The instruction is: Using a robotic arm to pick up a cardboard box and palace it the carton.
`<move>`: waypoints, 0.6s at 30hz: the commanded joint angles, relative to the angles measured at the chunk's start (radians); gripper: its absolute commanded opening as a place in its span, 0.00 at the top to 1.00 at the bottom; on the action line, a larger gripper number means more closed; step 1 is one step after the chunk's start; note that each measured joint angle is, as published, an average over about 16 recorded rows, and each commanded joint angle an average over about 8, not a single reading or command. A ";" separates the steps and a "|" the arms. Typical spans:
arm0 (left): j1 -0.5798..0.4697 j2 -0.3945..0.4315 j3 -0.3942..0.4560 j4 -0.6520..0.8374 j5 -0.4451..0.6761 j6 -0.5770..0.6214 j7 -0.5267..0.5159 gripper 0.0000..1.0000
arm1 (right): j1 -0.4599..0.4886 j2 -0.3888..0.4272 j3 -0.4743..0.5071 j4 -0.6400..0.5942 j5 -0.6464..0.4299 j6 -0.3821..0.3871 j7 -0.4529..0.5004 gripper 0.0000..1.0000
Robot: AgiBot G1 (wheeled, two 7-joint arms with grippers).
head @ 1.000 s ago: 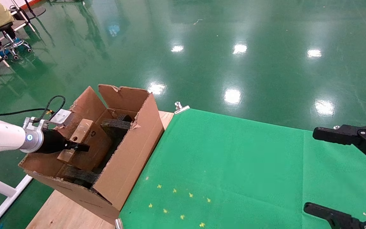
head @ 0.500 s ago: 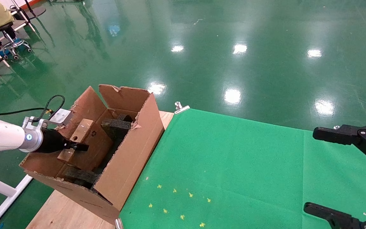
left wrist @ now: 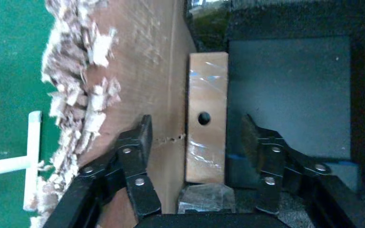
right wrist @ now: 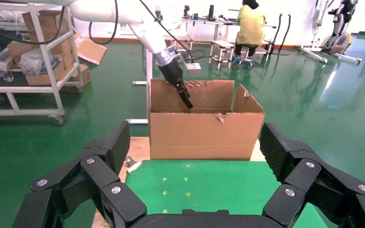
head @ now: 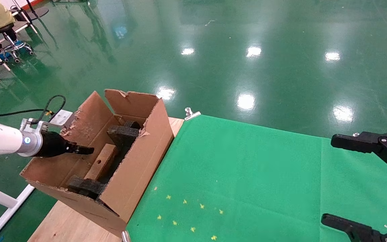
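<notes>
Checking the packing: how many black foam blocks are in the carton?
2 visible: one foam block at the far end of the carton, one foam block at the near end. Others may be hidden.

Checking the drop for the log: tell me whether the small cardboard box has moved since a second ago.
Yes. The cardboard box left the left end effector and dropped down and right, now lying on the carton floor between the black foam blocks.

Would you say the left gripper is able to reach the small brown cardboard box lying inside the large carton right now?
Probably yes: the left gripper hangs open directly over the small brown cardboard box, inside the large carton, with nothing between them.
</notes>
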 commanded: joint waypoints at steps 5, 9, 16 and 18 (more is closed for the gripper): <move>-0.033 -0.014 -0.009 -0.020 -0.013 0.023 0.006 0.00 | 0.000 0.000 0.000 0.000 0.000 0.000 0.000 0.00; -0.079 -0.032 -0.026 -0.055 -0.037 0.058 0.011 0.00 | 0.000 0.000 0.000 0.000 0.000 0.000 0.000 0.00; -0.142 -0.077 -0.096 -0.165 -0.145 0.185 0.030 0.00 | 0.000 0.000 -0.001 0.000 0.000 0.000 0.000 0.00; -0.147 -0.087 -0.120 -0.202 -0.187 0.236 0.034 0.00 | 0.000 0.000 -0.001 0.000 0.000 0.000 0.000 0.00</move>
